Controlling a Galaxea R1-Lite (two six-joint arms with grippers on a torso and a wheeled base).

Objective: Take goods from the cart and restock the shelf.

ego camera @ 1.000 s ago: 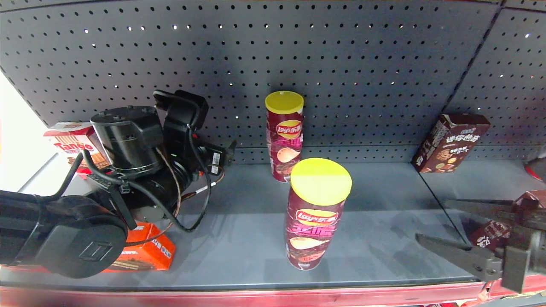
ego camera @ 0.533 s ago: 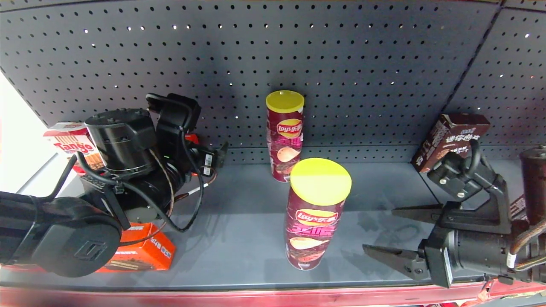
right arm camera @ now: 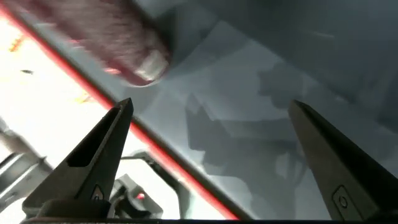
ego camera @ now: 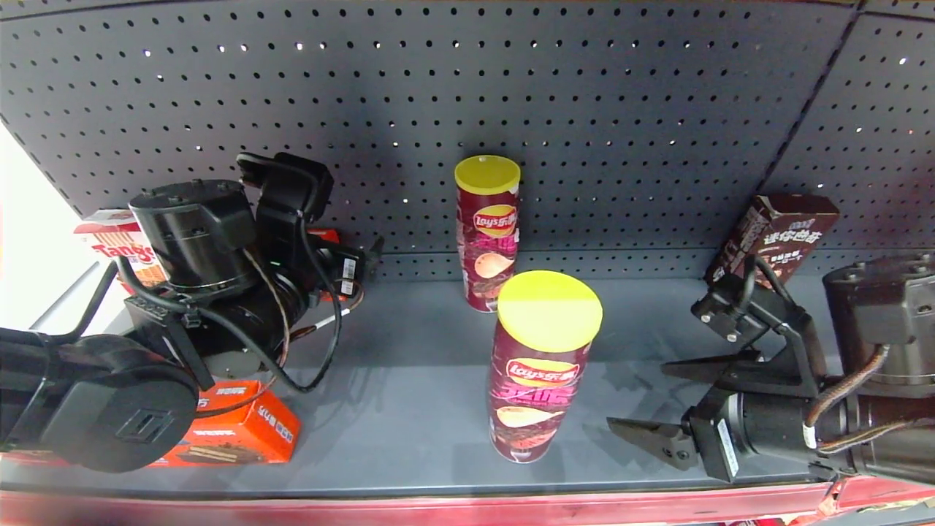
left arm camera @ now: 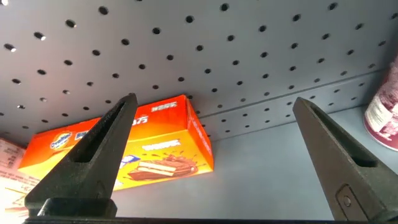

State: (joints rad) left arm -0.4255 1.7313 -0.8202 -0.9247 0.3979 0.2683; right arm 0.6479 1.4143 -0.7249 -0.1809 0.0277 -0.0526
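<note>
From the head view, the shelf [ego camera: 409,394] carries two maroon chip cans with yellow lids, both upright. The front chip can [ego camera: 544,365] stands near the shelf's front edge. The back chip can [ego camera: 487,234] stands behind it, close to the grey pegboard [ego camera: 584,109]. The left gripper [ego camera: 365,259] hangs low over the left part of the shelf, pointing toward the pegboard. A rear orange box [ego camera: 326,235] peeks out just behind it. A front orange box [ego camera: 252,431] lies flat near the front edge, partly under the left arm. A white and red box [ego camera: 109,234] sits at the far left. A brown box [ego camera: 774,237] leans tilted against the pegboard on the right. The right gripper [ego camera: 661,398] hovers low just to the right of the front chip can, apart from it, jaws spread wide with nothing between them.

In the left wrist view, the left gripper [left arm camera: 214,102] has its jaws wide apart and empty. Beyond them, the rear orange box [left arm camera: 155,149] rests against the pegboard, and the back chip can [left arm camera: 385,118] shows at the edge.

In the right wrist view, the right gripper [right arm camera: 211,104] holds its jaws apart over the grey shelf floor and its red front strip [right arm camera: 155,149]. The foot of a blurred maroon can [right arm camera: 124,43] lies beyond one jaw; which can it is cannot be told.
</note>
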